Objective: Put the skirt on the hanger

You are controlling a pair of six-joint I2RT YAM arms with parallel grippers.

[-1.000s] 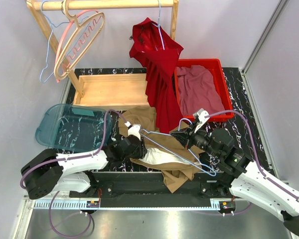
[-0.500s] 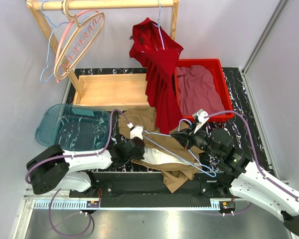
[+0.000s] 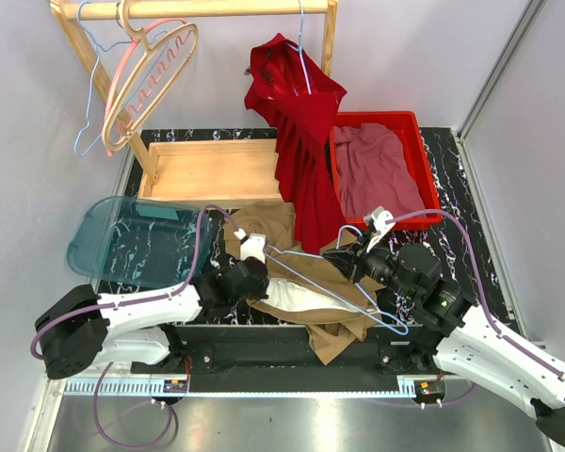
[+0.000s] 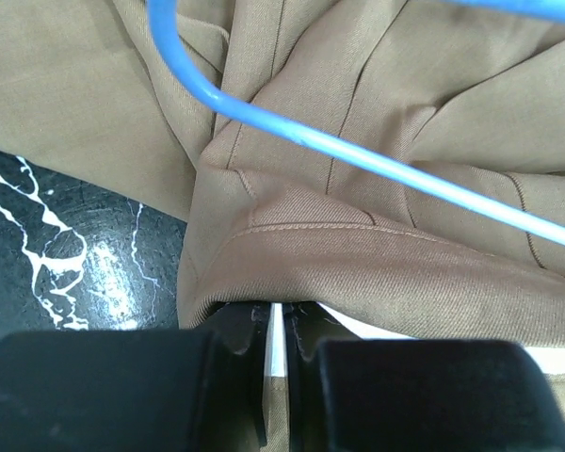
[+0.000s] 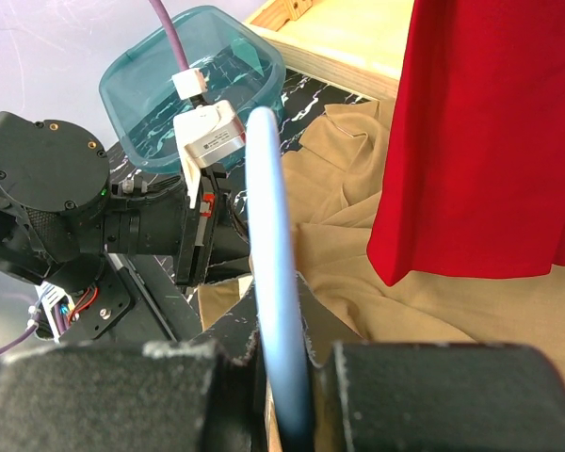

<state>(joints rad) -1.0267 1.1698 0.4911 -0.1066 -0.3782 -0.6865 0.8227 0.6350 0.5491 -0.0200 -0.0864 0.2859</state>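
The tan skirt (image 3: 271, 226) lies crumpled on the table between the arms, its white lining showing. My left gripper (image 3: 253, 274) is shut on the skirt's waistband edge (image 4: 358, 268), with a strip of white lining pinched between the jaws (image 4: 278, 330). My right gripper (image 3: 345, 256) is shut on a blue wire hanger (image 3: 325, 285), which lies across the skirt. In the right wrist view the hanger wire (image 5: 268, 235) runs up from between the fingers (image 5: 282, 334). In the left wrist view the wire (image 4: 358, 155) crosses just above the skirt's folds.
A red dress (image 3: 301, 141) hangs from the wooden rack (image 3: 207, 9) and drapes close to my right gripper. A red bin (image 3: 424, 179) holds maroon cloth. A teal tub (image 3: 132, 240) sits at left, and a wooden tray (image 3: 207, 169) lies behind. Spare hangers (image 3: 141, 75) hang at upper left.
My left arm's elbow has swung left and lower while its gripper stayed on the skirt's edge with a slight shift. The right arm and hanger have barely moved.
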